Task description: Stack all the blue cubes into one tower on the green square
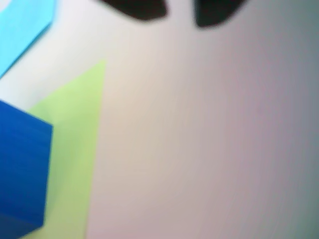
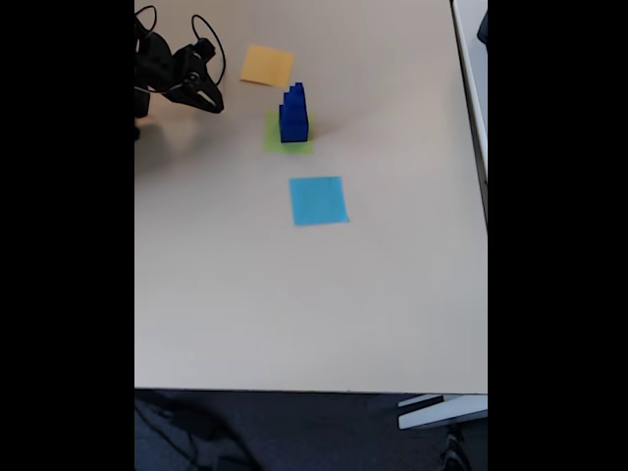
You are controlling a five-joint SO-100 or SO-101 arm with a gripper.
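1. Fixed view: tool (image 2: 209, 101) hangs empty at upper left of the tabletop (image 2: 294, 294), fingers apart, well left of the tower.
2. Blue cubes (image 2: 293, 114) stand stacked on the green square (image 2: 271, 136).
3. Orange-yellow square (image 2: 267, 65) lies beyond; light-blue square (image 2: 318, 200) nearer the camera.
4. Wrist view: largest cube's corner (image 1: 22, 169) sits on green.

The wrist view is blurred; its left edge cuts off a blue cube (image 1: 22, 172) and the light-blue square (image 1: 22, 27).
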